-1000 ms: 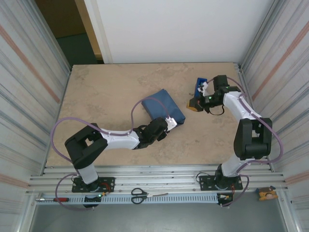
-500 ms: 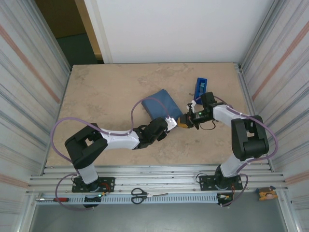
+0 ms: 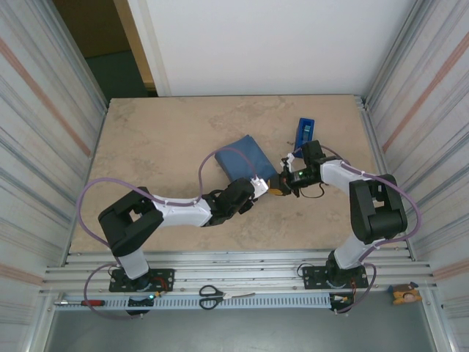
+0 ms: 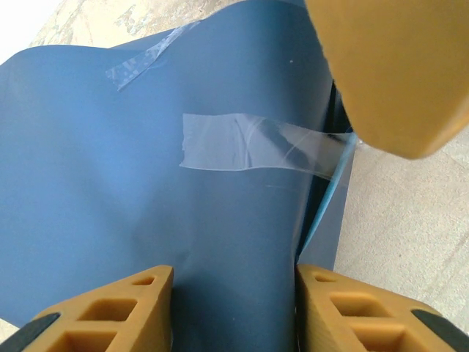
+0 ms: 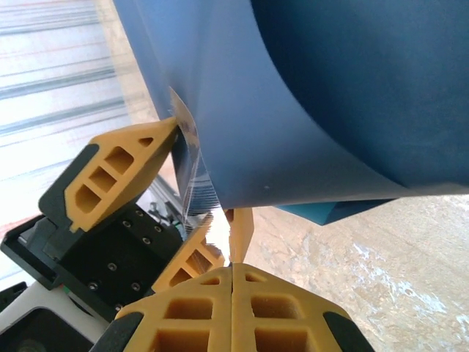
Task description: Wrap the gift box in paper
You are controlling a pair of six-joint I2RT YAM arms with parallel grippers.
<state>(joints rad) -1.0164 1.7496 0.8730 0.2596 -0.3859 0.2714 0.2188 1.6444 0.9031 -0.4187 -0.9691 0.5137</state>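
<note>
The paper (image 3: 248, 157) is a dark blue parcel in the middle of the table. The gift box is hidden inside it. My left gripper (image 3: 258, 184) is at the parcel's near end, and in the left wrist view the left gripper (image 4: 234, 312) is part open around the paper (image 4: 146, 183), a finger at each side. A clear tape strip (image 4: 253, 144) runs from the paper to my right gripper (image 3: 276, 188). In the right wrist view the right gripper (image 5: 234, 242) is shut on the tape strip (image 5: 192, 180), right below the paper's (image 5: 330, 95) edge and next to the left gripper's fingers (image 5: 117, 169).
A blue tape dispenser (image 3: 305, 130) stands behind the right arm. An older piece of tape (image 4: 150, 55) sticks on the paper. Scissors (image 3: 212, 296) and a red screwdriver (image 3: 82, 302) lie on the front rail. Corrugated walls close both sides.
My right gripper has come from the tape dispenser down and left to the parcel's near corner beside the left gripper. The left arm and the parcel have stayed put.
</note>
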